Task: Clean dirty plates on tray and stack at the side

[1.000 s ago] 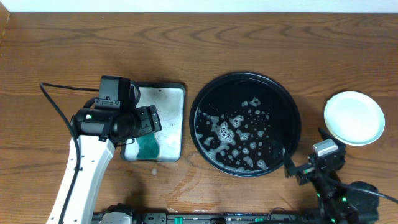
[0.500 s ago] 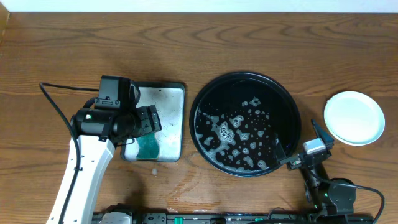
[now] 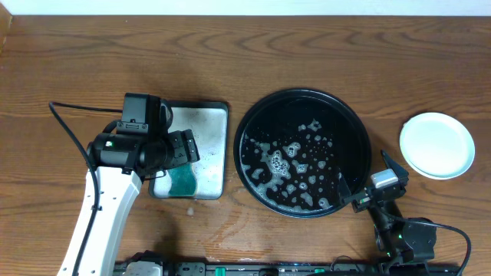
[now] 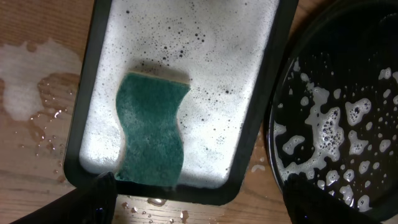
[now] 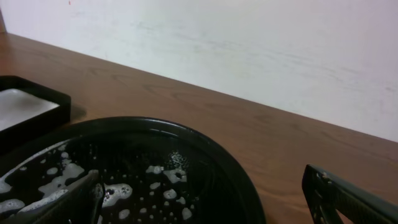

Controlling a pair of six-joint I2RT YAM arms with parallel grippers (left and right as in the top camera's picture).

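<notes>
Your inventory: glossy round black tray (image 3: 337, 115), raised rim, foam-flecked, centre of the wooden worktop (image 3: 307, 46). Pale round plate (image 3: 436, 145), possibly a stack, apart at its right. Wavy green sponge (image 4: 152, 140) in the grey rectangular tray (image 4: 236, 93). Your left gripper (image 4: 205, 196) and right gripper (image 5: 202, 186) are both released, holding nothing.

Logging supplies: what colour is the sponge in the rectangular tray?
Teal green sponge, clearest in the left wrist view.

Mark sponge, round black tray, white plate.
sponge (image 4: 152, 130), left wrist view, middle of green face.
round black tray (image 3: 295, 107), overhead view, bare far part.
white plate (image 3: 436, 146), overhead view, centre.
</notes>
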